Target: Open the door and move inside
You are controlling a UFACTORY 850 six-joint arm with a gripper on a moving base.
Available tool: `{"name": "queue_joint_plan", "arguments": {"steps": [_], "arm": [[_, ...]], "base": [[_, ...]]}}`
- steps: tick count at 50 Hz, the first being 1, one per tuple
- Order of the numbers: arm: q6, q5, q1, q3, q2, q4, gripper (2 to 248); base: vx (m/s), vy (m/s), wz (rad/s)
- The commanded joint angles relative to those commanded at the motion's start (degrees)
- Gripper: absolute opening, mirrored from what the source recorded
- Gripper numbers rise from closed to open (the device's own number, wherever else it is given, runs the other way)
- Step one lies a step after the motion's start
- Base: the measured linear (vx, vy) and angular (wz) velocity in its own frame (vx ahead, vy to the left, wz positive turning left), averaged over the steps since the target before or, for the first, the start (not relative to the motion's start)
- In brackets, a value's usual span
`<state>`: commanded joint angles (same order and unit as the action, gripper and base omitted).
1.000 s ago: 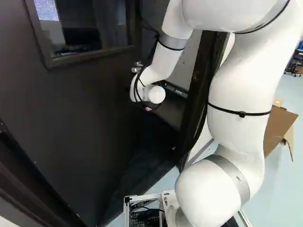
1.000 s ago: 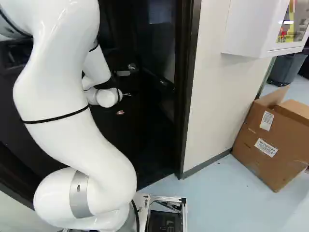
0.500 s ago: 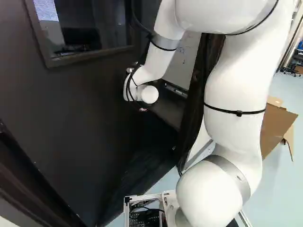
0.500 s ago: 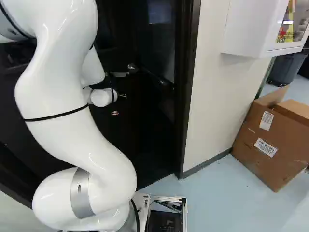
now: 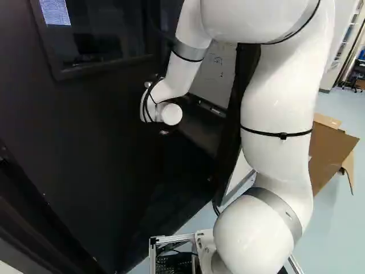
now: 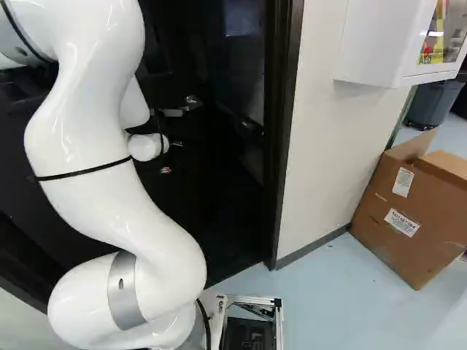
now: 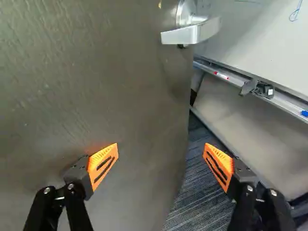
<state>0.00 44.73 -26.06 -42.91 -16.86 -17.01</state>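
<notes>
Here, printed labels (image 6: 402, 222) on cardboard box (image 6: 434, 244) — blue scrawl (image 7: 292, 17) on whiteboard (image 7: 264, 43) — hand (image 6: 166, 170) wide open by the door (image 7: 96, 86).

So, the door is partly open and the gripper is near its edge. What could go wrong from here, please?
In the wrist view, the edge of the door shows between the fingers of the open gripper; a sideways move might catch it. The black cables looped at the wrist appear close to the handle and could snag. If the base drives in, the arm may brush the door frame.
</notes>
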Motion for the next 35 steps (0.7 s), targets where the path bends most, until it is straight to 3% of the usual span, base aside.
{"name": "queue_joint_plan", "arguments": {"steps": [35], "arm": [[0.0,0.0,-5.1,-4.4,-3.6,0.0,247]], "base": [[0.0,0.0,0.0]]}}
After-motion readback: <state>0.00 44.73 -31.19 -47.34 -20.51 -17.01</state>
